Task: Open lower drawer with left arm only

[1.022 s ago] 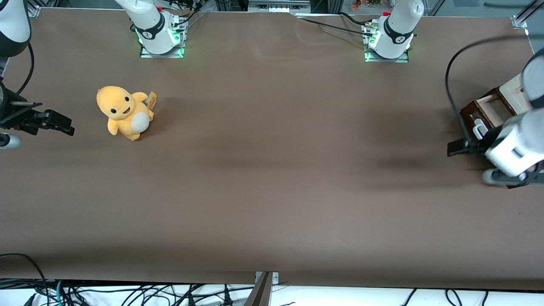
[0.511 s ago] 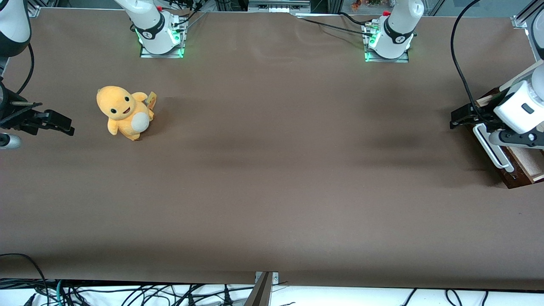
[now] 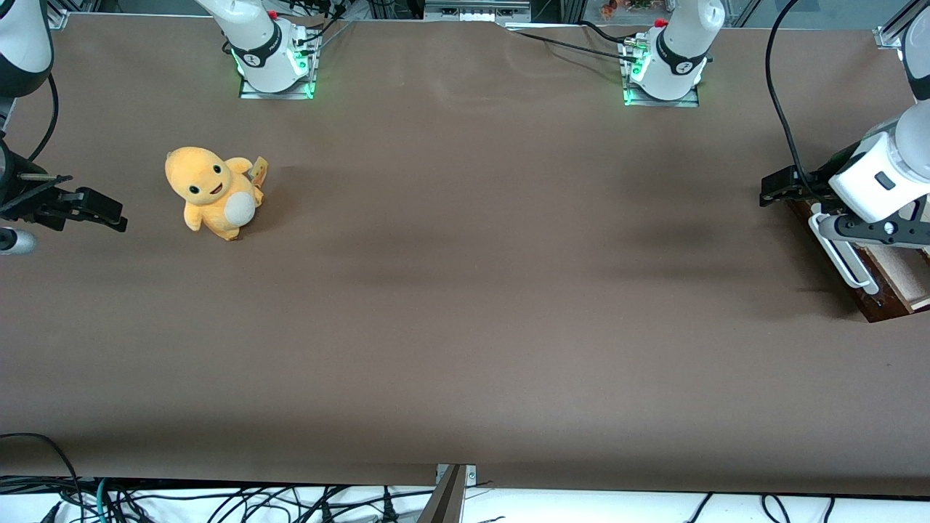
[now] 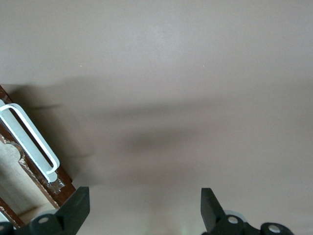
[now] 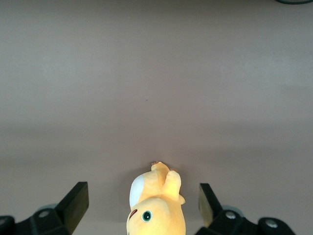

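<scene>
Sitting at about three o'clock of the table (image 3: 465,305) in the front view, at the working arm's end: the lower drawer (image 3: 875,294), with its whitish bar handle (image 3: 846,260) facing the middle of the table. Showing some pale lining above the dark front, so seeming to be pulled out at least partly; judging the opening as done or nearly done. Not possible to tell how much travel is left, the cabinet being hidden under the left arm (image 3: 883,178).

Hovering over bare table just beside the end of the handle that is farther from the front camera, toward eleven o'clock from the drawer front: the gripper (image 3: 771,190), not touching the handle. Holding nothing, with the fingers spread wide.

Giving the whole table, the front view is also showing an orange plush toy (image 3: 211,192) well apart, at about nine o'clock. Missing from it: the gap between the fingers. Showing this plainly in the left wrist view: the gripper (image 4: 142,210) with only table between its fingers, the handle (image 4: 49,169) and the drawer front (image 4: 61,188) lying outside one fingertip (image 4: 73,208).
</scene>
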Tool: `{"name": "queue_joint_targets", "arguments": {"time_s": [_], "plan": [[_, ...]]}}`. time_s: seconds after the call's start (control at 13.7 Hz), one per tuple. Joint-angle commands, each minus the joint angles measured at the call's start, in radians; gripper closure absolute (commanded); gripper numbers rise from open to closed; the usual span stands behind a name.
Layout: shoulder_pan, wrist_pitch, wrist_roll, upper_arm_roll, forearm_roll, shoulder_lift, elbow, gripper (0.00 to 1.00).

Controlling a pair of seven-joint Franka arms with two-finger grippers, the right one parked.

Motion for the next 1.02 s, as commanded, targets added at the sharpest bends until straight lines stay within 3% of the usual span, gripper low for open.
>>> {"name": "queue_joint_targets", "arguments": {"time_s": [0.0,0.95], "plan": [[0.005,-0.005,-0.009,-0.001,-0.025,0.004,0.016,0.0],[0.006,0.061,-0.01,-0.004,-0.024,0.007,0.002,0.0]]}}
